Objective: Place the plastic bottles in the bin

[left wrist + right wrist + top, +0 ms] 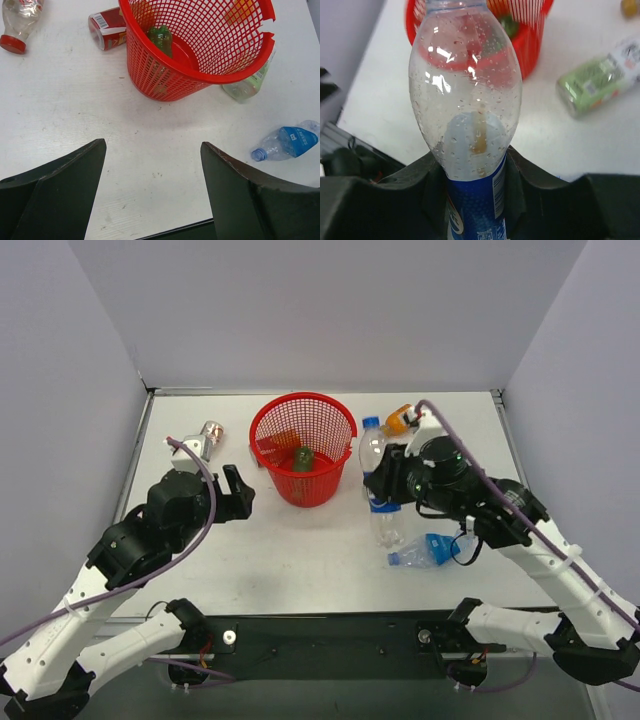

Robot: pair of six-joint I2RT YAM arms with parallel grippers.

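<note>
Closest to the right wrist camera, the Pepsi bottle (465,95) sits between the fingers of the right hand (472,175), which is clenched on the blue label. The neck points toward the bin (255,425). The base is clear of the worktop (300,550).

Status:
- One green bottle (303,459) lies inside the bin.
- Pepsi bottle: grasped, just right of the bin, outside the rim.
- Orange bottle (398,421): on the worktop behind the right hand.
- Crushed bottle (430,550): on its side, near the right arm.
- Pale green bottle (247,85): on its side beside the bin.
- Red-capped bottle (17,20): on the worktop left of the bin.
- Left hand (152,190): released, fingers wide apart, holding nothing, near the bin's left side.

Step in hand appears to be carrying the Pepsi bottle to the bin. The next move likely calls for raising it above the rim, shifting left over the opening, then releasing.
</note>
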